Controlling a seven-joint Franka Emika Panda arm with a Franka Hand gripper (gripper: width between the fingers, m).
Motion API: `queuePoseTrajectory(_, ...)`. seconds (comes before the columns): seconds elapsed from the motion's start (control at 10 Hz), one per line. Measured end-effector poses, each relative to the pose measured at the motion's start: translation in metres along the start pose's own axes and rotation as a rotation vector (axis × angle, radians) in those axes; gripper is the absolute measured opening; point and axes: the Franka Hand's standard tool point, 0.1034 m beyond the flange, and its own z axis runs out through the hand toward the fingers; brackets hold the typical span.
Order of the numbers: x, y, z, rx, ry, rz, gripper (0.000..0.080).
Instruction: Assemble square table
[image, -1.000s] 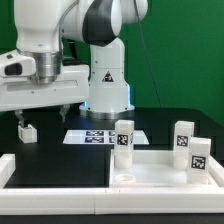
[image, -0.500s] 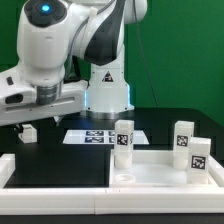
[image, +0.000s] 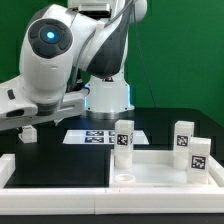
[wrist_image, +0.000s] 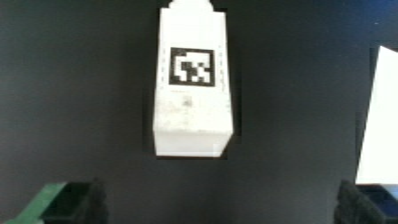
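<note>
A short white leg with a black-and-white tag lies on the black table, ahead of my gripper. My gripper is open, with dark fingertips wide apart and nothing between them. In the exterior view this leg sits at the far left, just under my gripper. The white tray-like tabletop lies at the exterior view's lower right. One leg stands upright at its left side. Two more tagged legs stand at its right.
The marker board lies flat on the table behind the tabletop. A long white border rail runs along the front, turning up at the left end. The robot base stands at the back.
The arm has swung and tilted, carrying the hand toward the exterior view's left and lower over the lone leg. The jaws stay wide. No part has moved.
</note>
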Motion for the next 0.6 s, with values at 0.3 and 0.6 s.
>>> queuePoseTrajectory(0.3, -0.014, 0.006, 0.034, -0.028, -0.054, 0.011, 0.0649)
queuePoseTrajectory(0.6, -0.013, 0.006, 0.033, -0.03, -0.052, 0.008, 0.0649)
